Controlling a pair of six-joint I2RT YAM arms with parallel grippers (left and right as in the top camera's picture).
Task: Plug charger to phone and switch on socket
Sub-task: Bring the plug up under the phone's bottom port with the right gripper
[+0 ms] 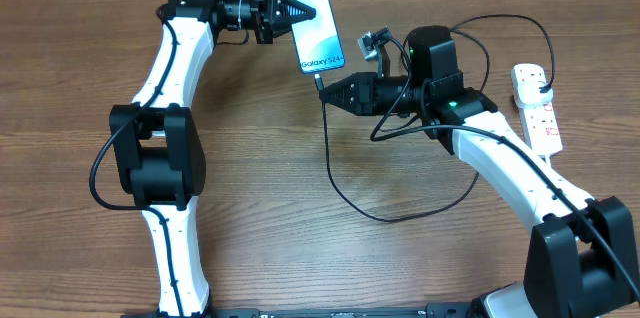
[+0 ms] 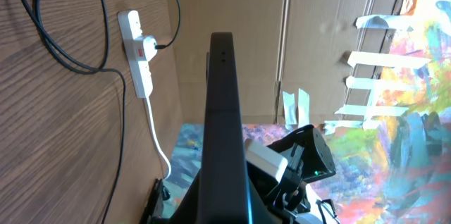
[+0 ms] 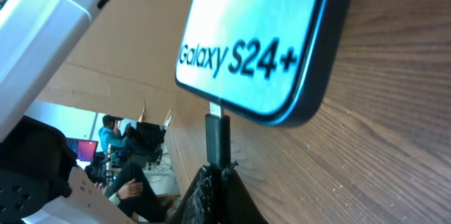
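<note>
Both arms reach inward, converging on the phone.

Wood table w/ socket & charger cable.

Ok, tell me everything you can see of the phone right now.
The phone is a slim slab with a dark frame and a lit pale-blue screen reading "Galaxy S24+". It is held screen up, angled diagonally, above the far side of the wooden table. The left gripper is shut on its far end. At its near short edge the connector, pinched in the right gripper, meets the port with a bit of metal tip showing. The phone does not rest on the wood.
</note>
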